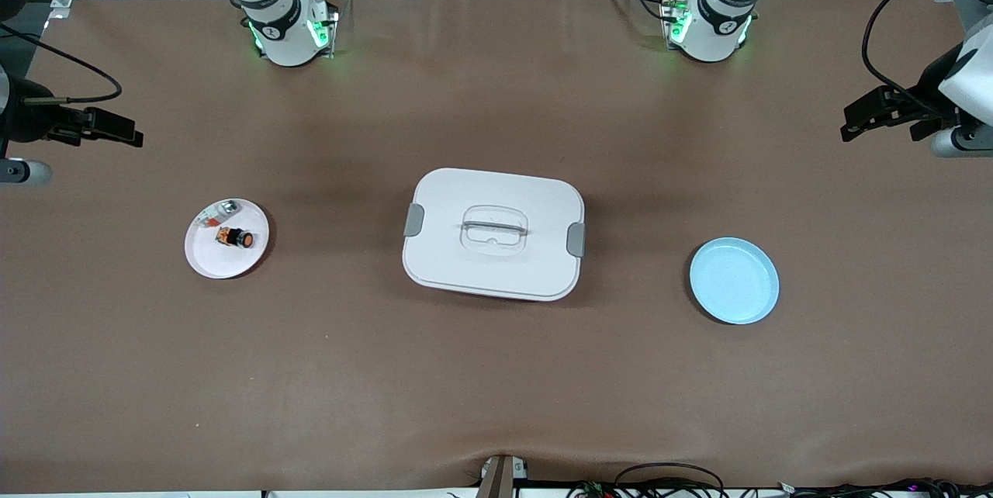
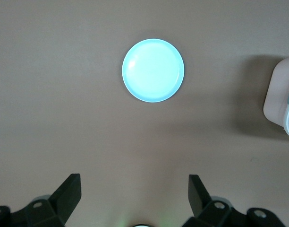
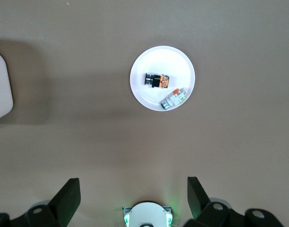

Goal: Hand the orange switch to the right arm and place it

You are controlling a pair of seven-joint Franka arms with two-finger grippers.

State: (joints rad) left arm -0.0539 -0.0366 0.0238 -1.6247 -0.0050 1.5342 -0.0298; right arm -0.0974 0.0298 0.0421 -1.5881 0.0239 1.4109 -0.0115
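The orange switch (image 1: 235,236), a stubby black cylinder with an orange cap, lies on its side on a small white plate (image 1: 209,261) toward the right arm's end of the table. It also shows in the right wrist view (image 3: 157,81), on the plate (image 3: 149,97). My right gripper (image 1: 116,131) (image 3: 133,185) is open and empty, high over the table's edge at that end. My left gripper (image 1: 877,114) (image 2: 133,182) is open and empty, high over the left arm's end, apart from an empty light blue plate (image 1: 734,281) (image 2: 153,70).
A small clear-and-white cylinder with a red-orange mark (image 1: 219,212) (image 3: 174,98) lies on the white plate beside the switch. A white lidded box with grey clips (image 1: 493,233) stands at the table's middle, between the two plates.
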